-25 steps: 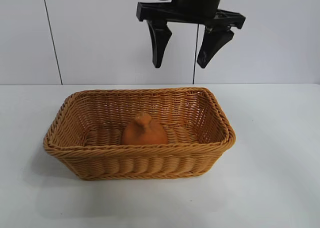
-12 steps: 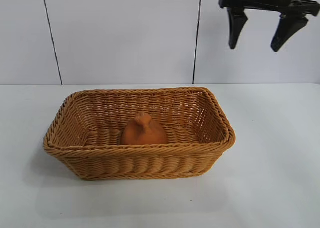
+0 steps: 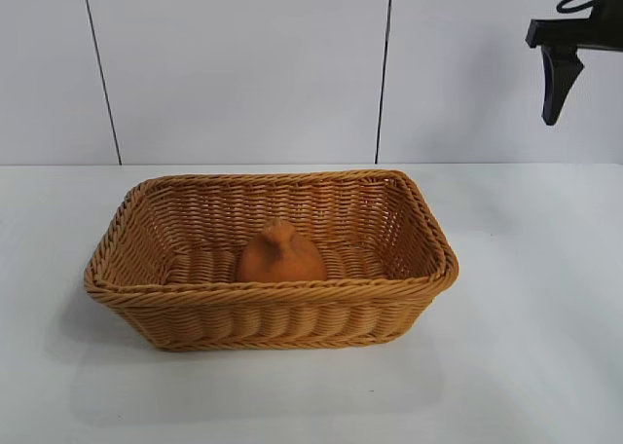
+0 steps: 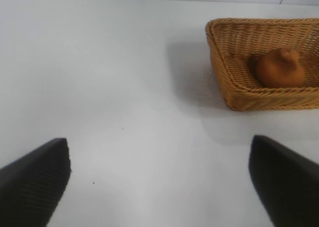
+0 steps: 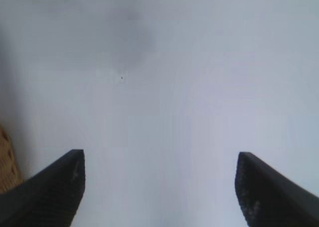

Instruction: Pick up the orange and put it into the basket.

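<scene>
orange (image 3: 280, 254) is sitting on the woven floor inside the basket (image 3: 273, 310), roughly at the middle and leaning toward the near wall, knobbed bump pointing up; nothing is touching it, so the placing step looks done. the basket is resting flat on the white bench (image 3: 526, 347), its braided rim ringing the fruit on all sides, which is keeping the rounded lump from rolling off. the right gripper (image 5: 158, 187) is hanging high at the far right edge of the exterior view, well apart from the basket, with only one dark finger showing there; its own wrist view is showing the jaws standing wide apart over bare bench with nothing between them, and just a sliver of wicker at the edge. that fits an arm clear of a finished drop. the left gripper (image 4: 159, 179) is parked off to the side, aimed low across the bench toward the basket, jaws spread fully and holding nothing.
</scene>
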### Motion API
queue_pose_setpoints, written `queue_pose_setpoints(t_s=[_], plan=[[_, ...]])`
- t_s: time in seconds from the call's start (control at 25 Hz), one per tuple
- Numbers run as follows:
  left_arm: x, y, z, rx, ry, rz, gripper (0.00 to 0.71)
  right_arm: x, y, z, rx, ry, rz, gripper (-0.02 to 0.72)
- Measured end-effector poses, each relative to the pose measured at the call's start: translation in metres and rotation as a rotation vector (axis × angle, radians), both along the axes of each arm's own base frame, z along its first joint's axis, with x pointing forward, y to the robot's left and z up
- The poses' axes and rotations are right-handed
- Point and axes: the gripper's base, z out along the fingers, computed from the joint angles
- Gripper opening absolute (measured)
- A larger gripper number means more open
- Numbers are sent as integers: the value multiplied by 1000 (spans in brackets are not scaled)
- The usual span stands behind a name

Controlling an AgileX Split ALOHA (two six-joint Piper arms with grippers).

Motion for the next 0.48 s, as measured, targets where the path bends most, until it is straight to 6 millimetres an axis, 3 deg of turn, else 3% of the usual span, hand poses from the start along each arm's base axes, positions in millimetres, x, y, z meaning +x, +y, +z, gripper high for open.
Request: queue_pose_setpoints(t_s=[0.04,0.2,0.48], plan=[[0,0,0,0,0,0,693,-11,-1,-9,1,49,8,568],[0,0,0,0,-2,0,693,-42,-1,-12,6,110,25,568],[0,0,0,0,-2,0,693,-119,-3,-2,5,161,31,568]])
